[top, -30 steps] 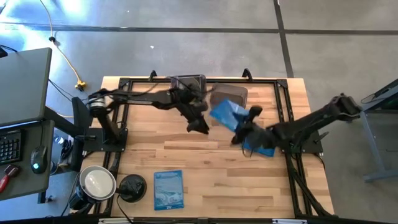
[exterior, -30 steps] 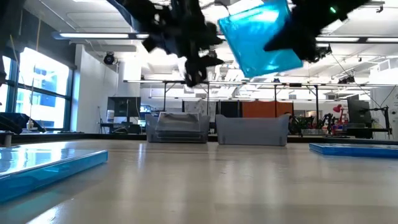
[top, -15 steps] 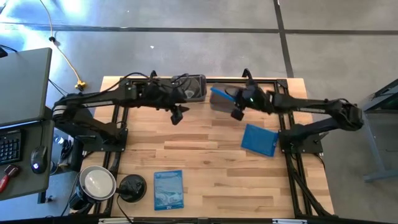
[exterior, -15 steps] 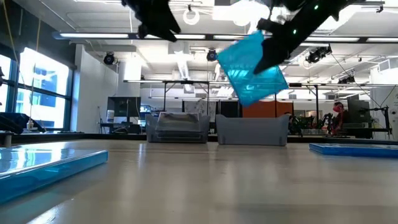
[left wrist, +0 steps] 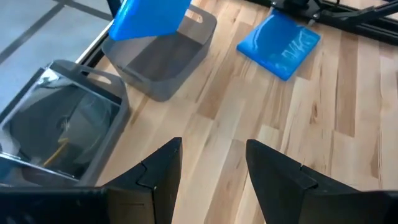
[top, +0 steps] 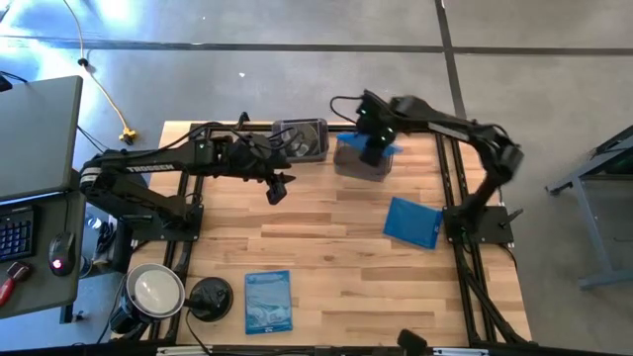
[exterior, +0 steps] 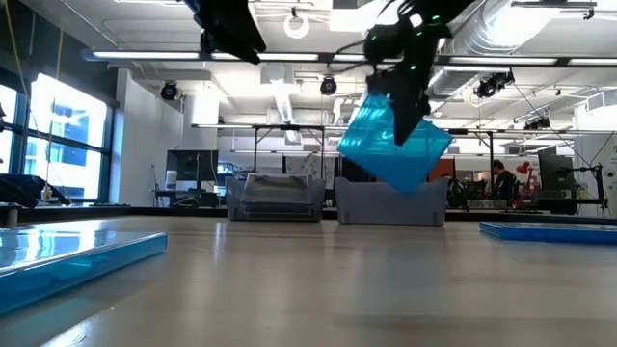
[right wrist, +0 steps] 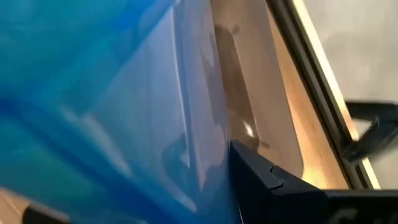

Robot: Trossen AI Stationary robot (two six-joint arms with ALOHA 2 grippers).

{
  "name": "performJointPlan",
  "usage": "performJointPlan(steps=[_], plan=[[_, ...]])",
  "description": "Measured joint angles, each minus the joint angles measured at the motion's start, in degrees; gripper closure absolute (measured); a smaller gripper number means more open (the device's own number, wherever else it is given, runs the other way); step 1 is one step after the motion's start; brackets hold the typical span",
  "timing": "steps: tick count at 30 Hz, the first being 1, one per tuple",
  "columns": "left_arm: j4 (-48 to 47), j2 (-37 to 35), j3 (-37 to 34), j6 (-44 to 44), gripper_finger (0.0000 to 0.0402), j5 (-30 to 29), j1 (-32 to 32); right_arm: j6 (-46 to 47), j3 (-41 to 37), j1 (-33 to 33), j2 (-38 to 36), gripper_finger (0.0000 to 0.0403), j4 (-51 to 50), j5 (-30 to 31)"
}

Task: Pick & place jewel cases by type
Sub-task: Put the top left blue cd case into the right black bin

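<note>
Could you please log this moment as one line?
right gripper: holds blue plastic jewel case above right smoky tub | left gripper: open, empty

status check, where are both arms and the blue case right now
Right gripper shut on blue case, hanging tilted over right tub. Left gripper open, empty, beside left tub. Nothing in the way.

High view straight down over the whole table (top: 326,287), low view at tabletop height looking level across to the far tubs (exterior: 390,202) and room, left wrist view angled down at those tubs, right wrist view pressed close against a blue case (right wrist: 93,93), also seen low.
</note>
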Motion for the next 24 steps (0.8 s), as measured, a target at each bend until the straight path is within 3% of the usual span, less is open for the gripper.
performJointPlan(steps=[6, 12, 18, 24], plan=[[-1.2, 0.0, -0.6, -1.4, 0.0225, 0.0, 0.1, -5.7, 15.1, -1.9, 13.8, 0.0347, -15.6, 0.9], [-1.9, 0.0, -0.6, -1.4, 0.0225, 0.0, 0.1, -10.1, 24.9, -1.6, 24.1, 0.0336, -24.7, 7.8], [-1.8, 0.2, -0.6, -1.0, 0.0225, -0.2, 0.1, -13.7, 28.6, -0.8, 28.0, 0.0278, -27.5, 8.8], [-1.9, 1.6, -0.5, -0.9, 0.0225, -0.2, 0.1, -16.7, 29.3, 0.4, 27.9, 0.0231, -27.0, 22.8]])
